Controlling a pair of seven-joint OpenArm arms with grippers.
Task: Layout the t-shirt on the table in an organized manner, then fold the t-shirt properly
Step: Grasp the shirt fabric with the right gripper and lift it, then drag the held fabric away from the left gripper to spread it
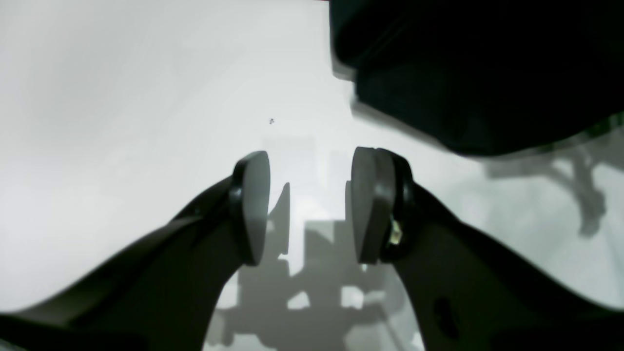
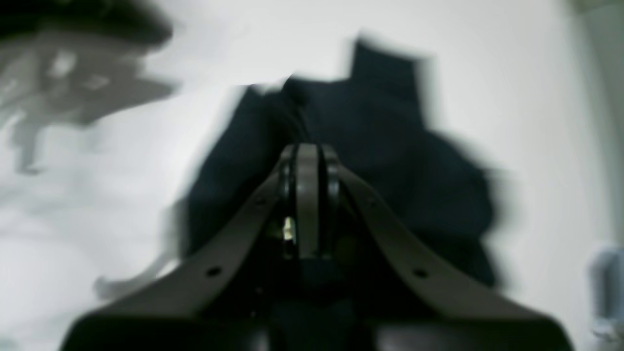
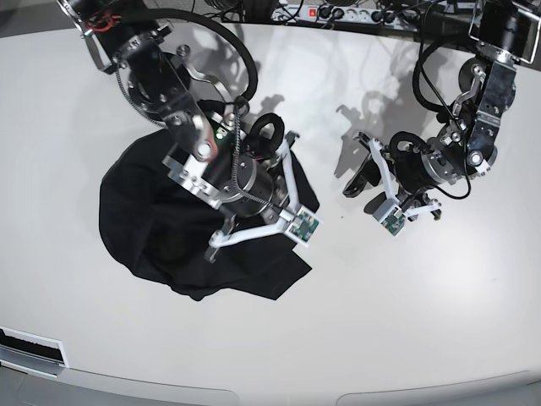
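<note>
1. The plain black, soft-fabric t-shirt (image 3: 161, 228) lay crumpled in a rough heap on the left part of the large, glossy white table (image 3: 406, 313) in the base view, not spread out.
2. The right arm reached over the heap from the upper left, its body and wrist covering much of the shirt's upper right part in the base view.
3. The right gripper (image 2: 307, 161) had its grey pads pressed together. In the blurred right wrist view it hung above the dark cloth; whether any fabric was pinched between the pads could not be told.
4. The left gripper (image 1: 309, 204) stood over bare tabletop, well apart from the shirt, its two grey pads (image 1: 256, 204) set apart with nothing between them.
5. In the left wrist view an edge of the t-shirt lay ahead of the gripper, towards the upper right.
6. At the far edge of the table lay a white power strip (image 3: 338, 13) amid black cables (image 3: 427, 72).
7. A white slotted panel (image 3: 30, 348) sat at the near left corner.
</note>
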